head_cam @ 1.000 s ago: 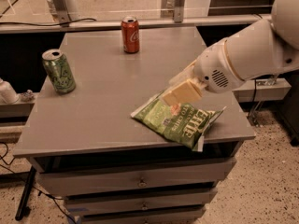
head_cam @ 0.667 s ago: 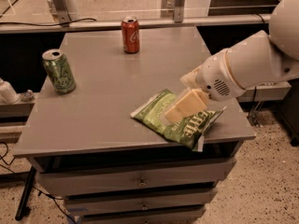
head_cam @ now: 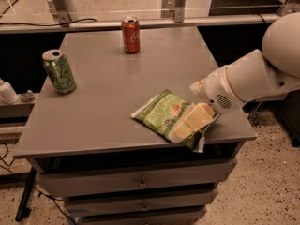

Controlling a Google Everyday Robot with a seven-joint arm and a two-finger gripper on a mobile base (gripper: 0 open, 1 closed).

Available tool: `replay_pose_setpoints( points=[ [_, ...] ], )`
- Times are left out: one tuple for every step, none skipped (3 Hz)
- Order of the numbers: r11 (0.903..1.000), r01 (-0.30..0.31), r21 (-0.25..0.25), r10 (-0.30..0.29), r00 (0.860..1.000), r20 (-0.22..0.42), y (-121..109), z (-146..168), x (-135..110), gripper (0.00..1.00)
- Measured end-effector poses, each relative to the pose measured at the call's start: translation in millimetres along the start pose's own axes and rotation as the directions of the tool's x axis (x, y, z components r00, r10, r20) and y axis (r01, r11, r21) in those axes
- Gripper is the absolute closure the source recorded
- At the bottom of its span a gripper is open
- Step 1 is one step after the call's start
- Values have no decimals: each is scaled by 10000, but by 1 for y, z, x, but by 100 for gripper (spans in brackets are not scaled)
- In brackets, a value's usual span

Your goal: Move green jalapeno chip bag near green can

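The green jalapeno chip bag (head_cam: pixel 161 114) lies flat near the front right edge of the grey table (head_cam: pixel 117 88). The green can (head_cam: pixel 59 71) stands upright at the table's left side, far from the bag. My gripper (head_cam: pixel 187 124) comes in from the right on a white arm (head_cam: pixel 248 81); it rests low on the bag's right half, pointing down and left. The part of the bag under it is hidden.
A red cola can (head_cam: pixel 131 34) stands upright at the back middle of the table. Drawers (head_cam: pixel 140 184) sit below the tabletop. A rail and posts (head_cam: pixel 61 3) run behind the table. A speckled floor lies to the right.
The arm has moved right and down. The gripper came down over the bag's right part. The bag and both cans have not moved.
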State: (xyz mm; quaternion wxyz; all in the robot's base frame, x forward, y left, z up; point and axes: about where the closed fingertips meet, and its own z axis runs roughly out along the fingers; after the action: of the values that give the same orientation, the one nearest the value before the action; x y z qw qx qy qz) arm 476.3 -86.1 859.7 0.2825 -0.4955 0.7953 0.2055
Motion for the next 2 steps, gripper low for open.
replay_pose_setpoints(
  points=[
    [9995,-5,-318,-3,9996,-272,4,10,19,19],
    [9992,136,-377,-146,9996,-260,1,8,20,42]
  ],
)
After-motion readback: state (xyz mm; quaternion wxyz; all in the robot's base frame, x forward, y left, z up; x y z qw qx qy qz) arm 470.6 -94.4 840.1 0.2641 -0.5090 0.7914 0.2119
